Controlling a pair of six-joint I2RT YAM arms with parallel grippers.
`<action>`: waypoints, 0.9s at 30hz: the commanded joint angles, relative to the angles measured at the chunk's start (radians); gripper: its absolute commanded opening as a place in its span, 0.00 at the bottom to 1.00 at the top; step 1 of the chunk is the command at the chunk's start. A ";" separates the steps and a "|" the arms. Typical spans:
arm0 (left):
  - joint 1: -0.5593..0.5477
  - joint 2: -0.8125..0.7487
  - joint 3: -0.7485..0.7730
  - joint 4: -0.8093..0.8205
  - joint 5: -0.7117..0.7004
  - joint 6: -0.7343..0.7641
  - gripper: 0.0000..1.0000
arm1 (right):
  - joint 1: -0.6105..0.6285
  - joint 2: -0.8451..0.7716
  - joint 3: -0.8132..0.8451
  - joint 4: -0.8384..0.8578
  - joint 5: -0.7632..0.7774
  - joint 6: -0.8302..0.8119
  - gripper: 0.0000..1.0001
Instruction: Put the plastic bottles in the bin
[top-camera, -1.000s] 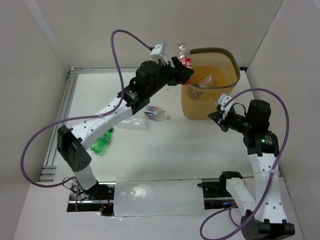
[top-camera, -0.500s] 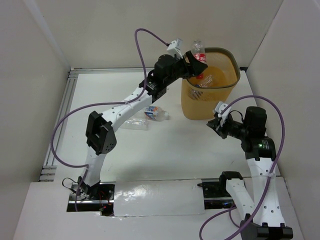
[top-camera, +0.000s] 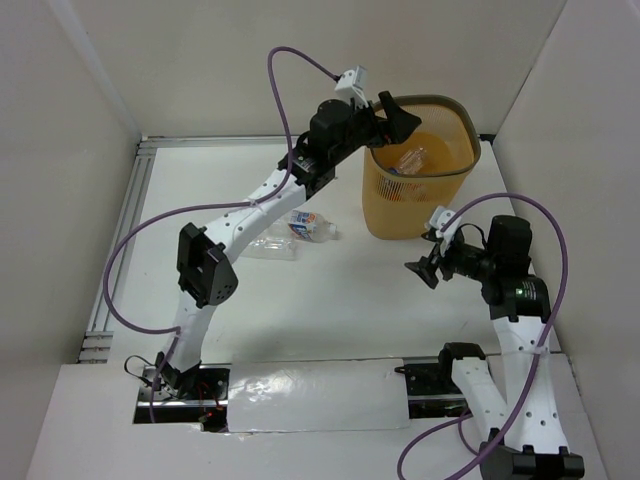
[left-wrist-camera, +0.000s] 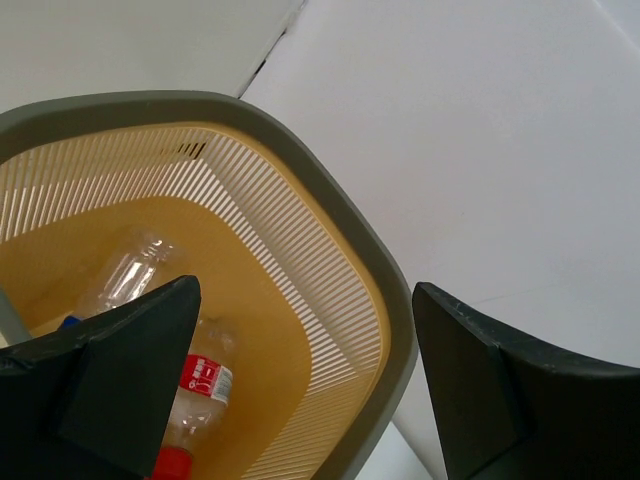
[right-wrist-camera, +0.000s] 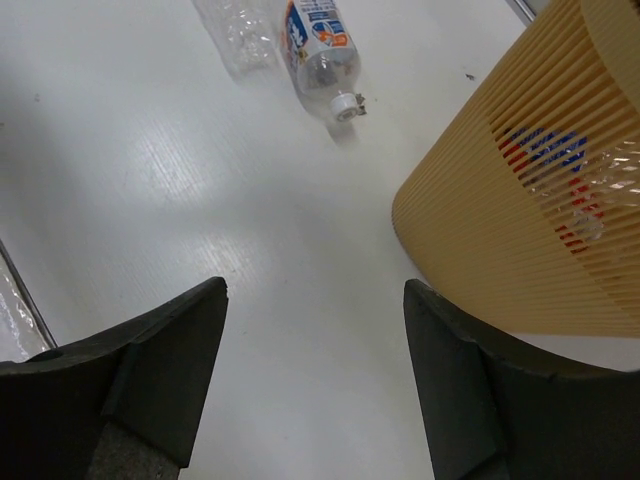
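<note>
**Left arm empty over the bin, two bottles in view on the counter**

Top view: the left gripper (top-camera: 395, 118) hangs over the left side of the bin (top-camera: 470, 152), which stands in the counter's far right corner. Its jaws are spread with nothing between them. The right gripper (top-camera: 421, 272) hovers off the bin's near side, also spread and empty. A blue-white labelled bottle (top-camera: 308, 226) and a crumpled clear bottle (top-camera: 268, 247) lie close together mid-counter, left of the bin.

Left wrist: fingers wide apart, looking into the bin. A red-label bottle (left-wrist-camera: 195, 395) and a plain bottle (left-wrist-camera: 125, 280) lie on the bottom.

Right wrist: fingers wide apart over bare counter, with both loose bottles ahead and the bin wall to the right.

My read is the drop's done, so the job now is getting out cleanly. I'd lift the left gripper straight up before swinging away, so a finger doesn't hook the rim and tip the bin. For the next pick, I'd grab the labelled bottle across its body rather than at the cap, since it'll probably roll.
</note>
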 joint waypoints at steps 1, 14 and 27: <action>-0.005 -0.063 0.041 0.017 0.006 0.080 1.00 | -0.006 0.019 -0.004 0.008 -0.054 -0.056 0.79; 0.101 -0.817 -0.722 -0.248 -0.154 0.232 1.00 | 0.380 0.263 -0.015 0.187 0.132 -0.185 0.86; 0.224 -1.542 -1.330 -0.762 -0.326 -0.072 1.00 | 0.692 0.672 0.140 0.447 0.483 -0.005 0.98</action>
